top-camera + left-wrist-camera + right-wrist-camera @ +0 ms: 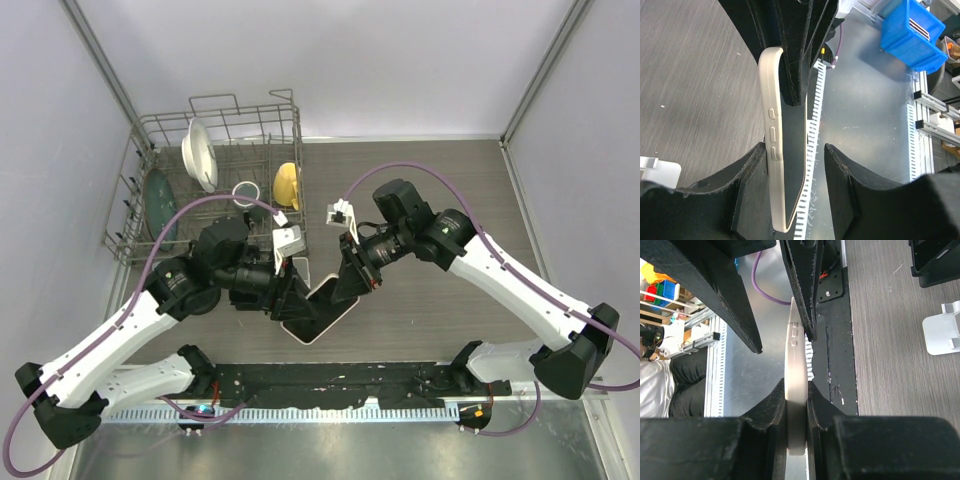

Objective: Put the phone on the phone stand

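Observation:
The phone [325,312], in a white case with a dark screen, is held on edge well above the table between both arms. My right gripper [796,385] is shut on the phone [795,355], both pads pressed against its flat sides. My left gripper [794,150] straddles the phone's other end and is open: its left finger [747,170] touches the phone's [771,150] back, while the right finger stands clear of the screen. The silver phone stand [940,332] rests on the wood table, also seen as the phone stand [288,240] beside the rack and the phone stand [655,171].
A wire dish rack [150,210] with plates and a yellow item stands at the back left. A black strip and a toothed metal rail [330,395] run along the near edge. A blue bin [912,30] sits beyond the table.

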You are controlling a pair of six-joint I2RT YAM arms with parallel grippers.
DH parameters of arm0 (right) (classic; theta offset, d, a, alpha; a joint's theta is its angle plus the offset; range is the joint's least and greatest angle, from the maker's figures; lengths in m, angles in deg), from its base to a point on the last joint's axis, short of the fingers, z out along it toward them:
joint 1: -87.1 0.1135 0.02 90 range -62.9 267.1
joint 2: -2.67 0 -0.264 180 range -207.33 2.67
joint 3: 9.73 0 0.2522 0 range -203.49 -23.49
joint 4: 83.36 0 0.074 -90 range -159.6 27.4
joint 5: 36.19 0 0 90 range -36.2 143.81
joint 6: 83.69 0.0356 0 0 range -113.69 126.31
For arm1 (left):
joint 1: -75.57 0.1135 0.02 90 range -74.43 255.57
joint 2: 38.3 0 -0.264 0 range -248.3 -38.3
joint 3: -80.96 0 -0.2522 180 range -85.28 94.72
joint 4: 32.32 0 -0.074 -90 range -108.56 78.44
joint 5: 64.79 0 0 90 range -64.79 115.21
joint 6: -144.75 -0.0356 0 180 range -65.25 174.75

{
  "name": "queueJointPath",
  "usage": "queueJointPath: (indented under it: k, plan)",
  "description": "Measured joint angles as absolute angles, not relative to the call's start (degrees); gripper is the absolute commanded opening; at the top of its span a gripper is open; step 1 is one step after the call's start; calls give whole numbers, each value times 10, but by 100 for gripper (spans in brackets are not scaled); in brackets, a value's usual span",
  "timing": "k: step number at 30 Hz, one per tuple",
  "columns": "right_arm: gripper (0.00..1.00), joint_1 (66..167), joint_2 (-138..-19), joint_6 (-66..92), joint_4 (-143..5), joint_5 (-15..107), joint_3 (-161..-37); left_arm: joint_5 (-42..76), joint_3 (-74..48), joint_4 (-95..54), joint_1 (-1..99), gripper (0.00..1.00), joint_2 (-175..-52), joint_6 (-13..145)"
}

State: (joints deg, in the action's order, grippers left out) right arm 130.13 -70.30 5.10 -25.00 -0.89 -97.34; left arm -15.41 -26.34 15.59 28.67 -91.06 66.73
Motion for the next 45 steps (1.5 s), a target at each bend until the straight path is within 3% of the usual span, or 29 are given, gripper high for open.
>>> queueJointPath:
  k: [4,7,8,9,12,16,17,19,21,24,29,32,36,45]
  plan:
    - [1,1309,-701,56,-253,-14,-976,-169,-263,156,287,40,-914,666]
    - [1,1319,-700,63,-259,-15,-979,-188,-263,156,287,21,-925,667]
    - [1,1322,-699,65,-261,-16,-980,-194,-264,156,287,8,-930,668]
    - [1,1326,-699,66,-263,-16,-980,-199,-264,156,287,3,-935,670]
    - [2,1331,-698,62,-262,-10,-981,-208,-264,159,289,0,-939,681]
    - [51,1335,-692,65,-278,8,-981,-181,-264,158,288,0,-923,684]
    - [58,1335,-689,75,-290,21,-981,-160,-267,155,288,0,-913,686]
    - [71,1334,-679,100,-333,47,-976,-110,-279,146,285,0,-886,691]
    - [77,1332,-658,128,-383,73,-956,-64,-290,139,285,0,-859,696]
    - [79,1332,-627,170,-459,97,-909,-22,-303,118,285,0,-831,709]
    - [78,1332,-607,231,-573,118,-842,1,-322,77,285,0,-808,735]
    - [70,1332,-603,268,-642,126,-808,0,-333,58,285,0,-799,749]
    - [49,1332,-588,328,-749,128,-762,-1,-342,38,285,0,-792,762]
    - [13,1330,-583,420,-936,85,-721,-27,-363,-21,285,0,-768,799]
